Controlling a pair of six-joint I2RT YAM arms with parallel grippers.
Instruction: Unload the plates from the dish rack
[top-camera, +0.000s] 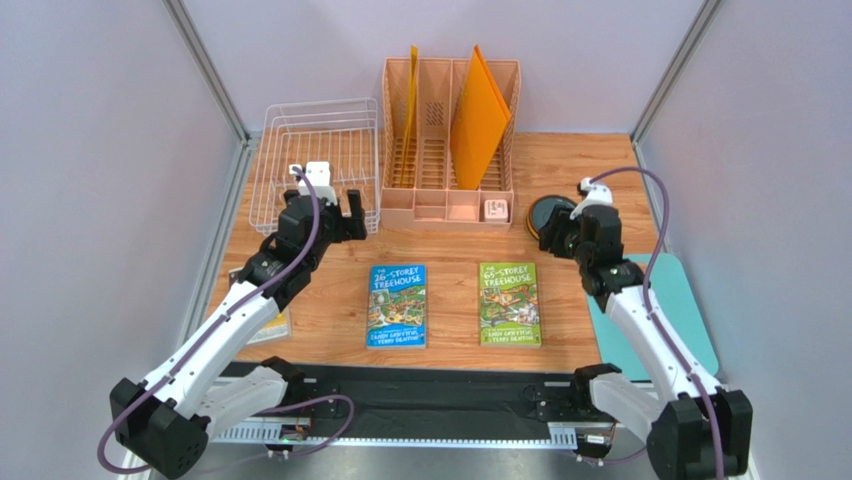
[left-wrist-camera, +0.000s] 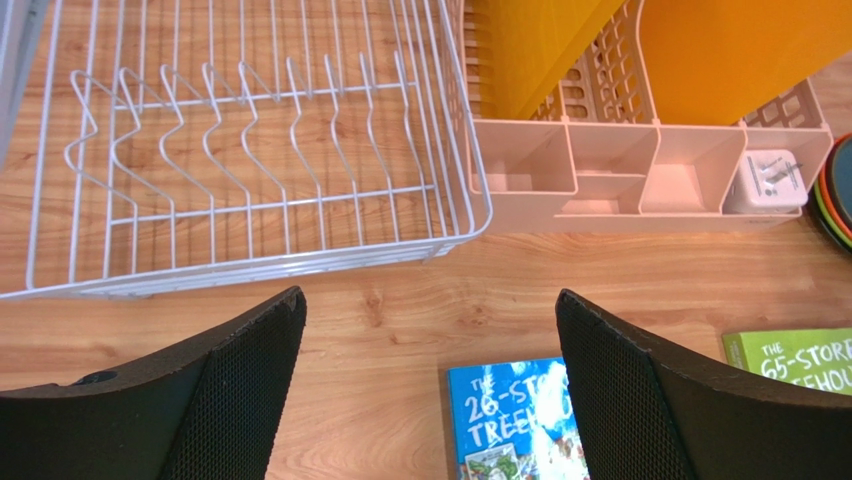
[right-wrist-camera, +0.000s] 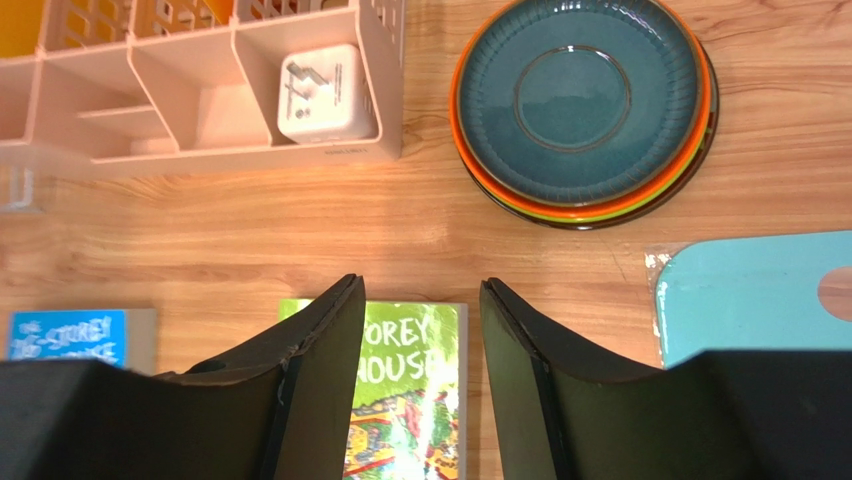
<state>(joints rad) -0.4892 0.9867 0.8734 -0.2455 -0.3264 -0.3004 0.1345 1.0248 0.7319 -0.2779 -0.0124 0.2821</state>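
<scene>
Left arm stretched forward, left gripper (left-wrist-camera: 430, 300) at the dish rack's (left-wrist-camera: 250, 130) near rim, jaws wide apart. Plates (right-wrist-camera: 583, 110) stacked on the table beside the peach organizer (right-wrist-camera: 200, 160), lowest one's colour unclear. Right arm reaches towards them, right gripper (right-wrist-camera: 420, 285) jaws parted, gripping nothing.

- plates (right-wrist-camera: 585, 105): four are sitting in one flat stack in the upper right of the right wrist frame. A dark teal-black ribbed one is lying on top, and orange, lime green and dark rims are peeking out beneath it.
- dish rack (top-camera: 318, 160): this white wire basket is sitting level in the upper left of the top view. Rows of bent prongs are standing up inside, and it is lying well apart from the plates.
</scene>
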